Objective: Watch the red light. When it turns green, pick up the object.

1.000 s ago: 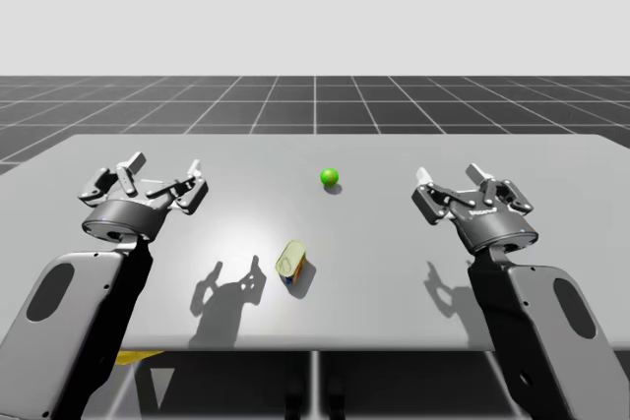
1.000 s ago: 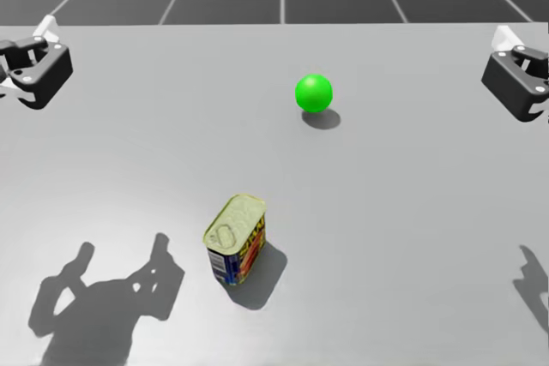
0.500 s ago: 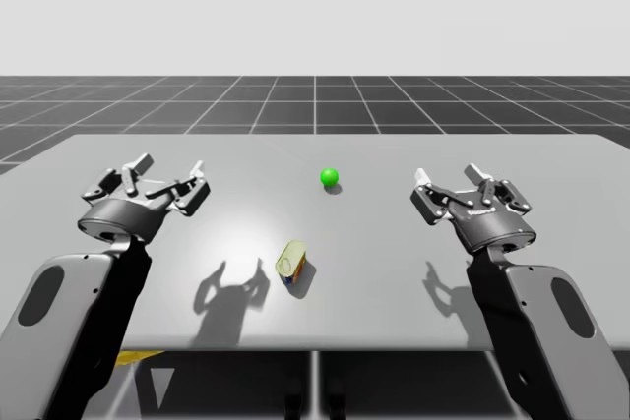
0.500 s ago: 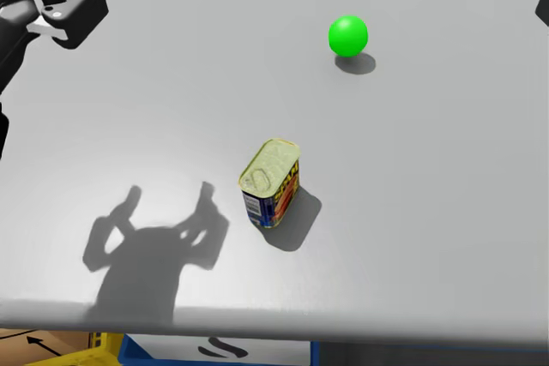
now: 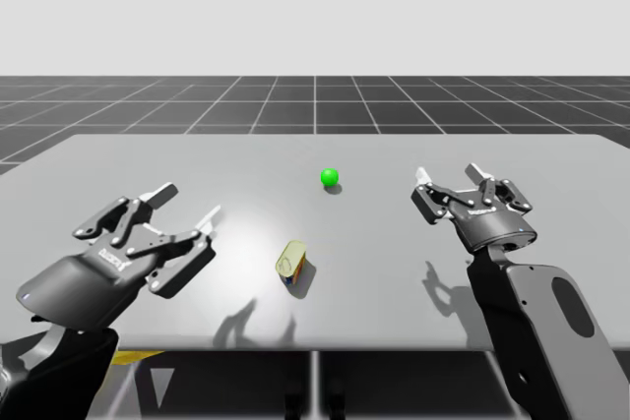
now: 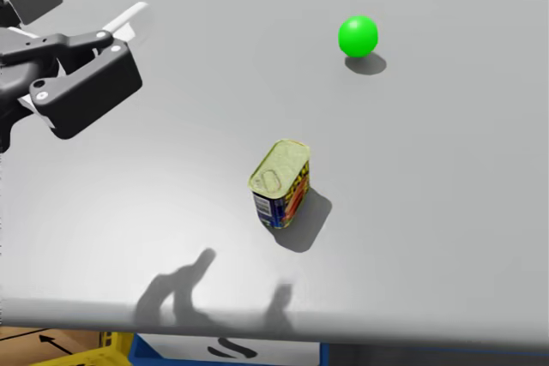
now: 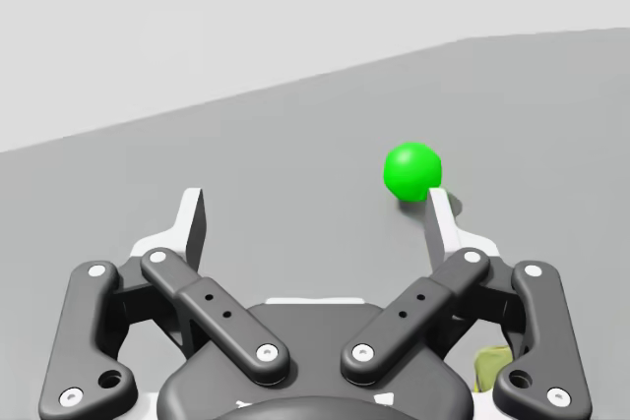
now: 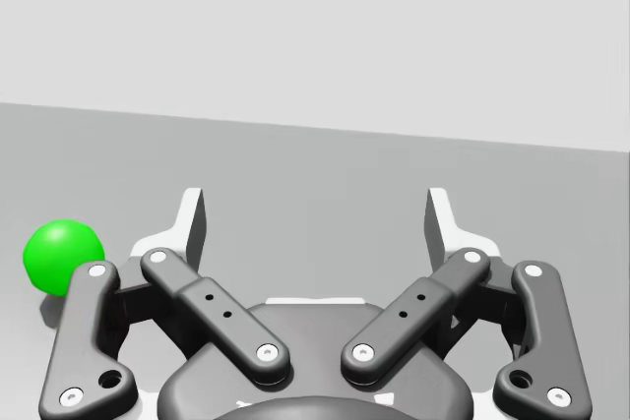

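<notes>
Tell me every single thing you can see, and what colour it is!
Table: one, grey, under everything.
Ball light: one, green, on the table's far middle.
Can: one, rectangular, yellow lid up, blue and red sides, standing on the table nearer the front edge.
Floor: one, dark with a grid, behind the table.
Left gripper: one, dark grey, above the table's left front, jaws open.
Right gripper: one, dark grey, above the table's right side, jaws open.
</notes>
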`<state>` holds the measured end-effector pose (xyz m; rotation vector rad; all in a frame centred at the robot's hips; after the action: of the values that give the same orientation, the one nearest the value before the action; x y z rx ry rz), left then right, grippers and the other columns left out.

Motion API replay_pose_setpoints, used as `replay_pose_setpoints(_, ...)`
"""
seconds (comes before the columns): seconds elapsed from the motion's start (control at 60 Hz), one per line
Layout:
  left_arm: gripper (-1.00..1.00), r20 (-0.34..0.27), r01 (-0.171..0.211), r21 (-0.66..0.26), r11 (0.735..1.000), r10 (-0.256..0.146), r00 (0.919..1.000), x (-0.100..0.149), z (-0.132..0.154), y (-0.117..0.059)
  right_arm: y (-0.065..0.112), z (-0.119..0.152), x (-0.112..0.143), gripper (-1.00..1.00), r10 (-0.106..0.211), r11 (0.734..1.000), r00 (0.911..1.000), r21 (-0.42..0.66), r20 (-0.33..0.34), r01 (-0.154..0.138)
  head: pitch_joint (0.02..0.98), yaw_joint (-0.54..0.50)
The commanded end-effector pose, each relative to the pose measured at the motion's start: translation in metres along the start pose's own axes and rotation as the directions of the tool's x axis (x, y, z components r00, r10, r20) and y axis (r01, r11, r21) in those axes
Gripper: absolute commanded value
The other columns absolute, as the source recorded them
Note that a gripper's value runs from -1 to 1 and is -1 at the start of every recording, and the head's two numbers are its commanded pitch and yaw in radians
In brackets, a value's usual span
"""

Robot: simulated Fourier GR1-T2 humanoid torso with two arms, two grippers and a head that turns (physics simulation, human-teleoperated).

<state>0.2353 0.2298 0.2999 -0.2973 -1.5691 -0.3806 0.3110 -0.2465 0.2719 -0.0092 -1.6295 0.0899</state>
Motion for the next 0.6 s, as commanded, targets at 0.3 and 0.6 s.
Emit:
replay_pose_setpoints(0.3, -1.00, -0.132, -0.001, -0.139, 0.990, -0.017, 0.9911, -0.072, 0.048, -0.059, -0.001, -0.001, 0.000, -1.00, -0.003, 1.000, 1.0000, -0.004, -0.002, 0.003, 0.868, 0.11)
replay_pose_setpoints(0.6, -1.00, -0.233, -0.033, -0.155, 0.987, -0.004, 0.9724, -0.112, 0.037, -0.088, -0.002, -0.001, 0.000, -1.00, -0.003, 1.000, 1.0000, -0.005, 0.000, 0.003, 0.859, 0.12)
